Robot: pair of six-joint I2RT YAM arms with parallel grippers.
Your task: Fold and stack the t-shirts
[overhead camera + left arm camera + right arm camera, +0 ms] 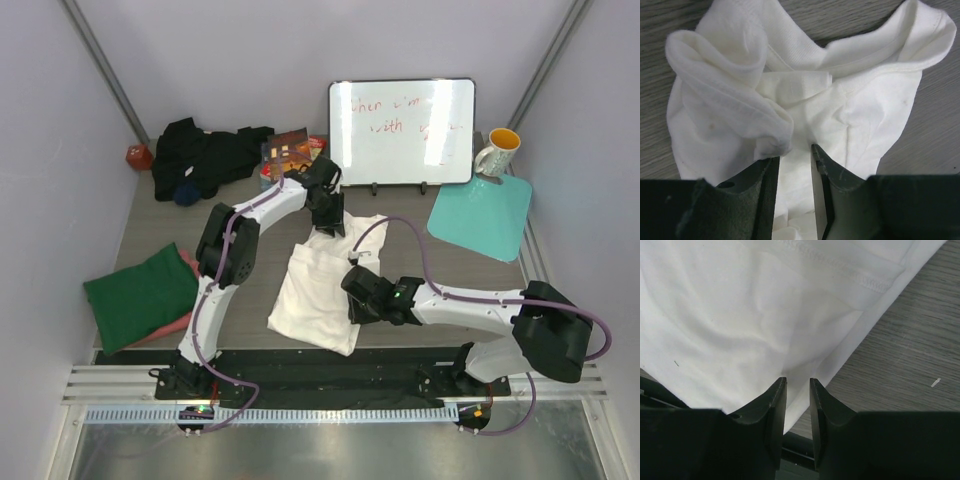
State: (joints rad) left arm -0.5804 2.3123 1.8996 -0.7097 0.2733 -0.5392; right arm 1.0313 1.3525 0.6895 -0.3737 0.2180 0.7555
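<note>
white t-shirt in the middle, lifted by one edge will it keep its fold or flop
Likely floppy: the white t-shirt lies in soft bunched folds by its collar, so a lifted edge would probably drape and lose the fold. It looks thin and light. Pushed across the table, it would probably wrinkle rather than slide whole.

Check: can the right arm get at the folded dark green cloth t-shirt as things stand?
Probably not. The folded dark green cloth t-shirt lies far to the left, and the left arm stands between it and the right hand.
</note>
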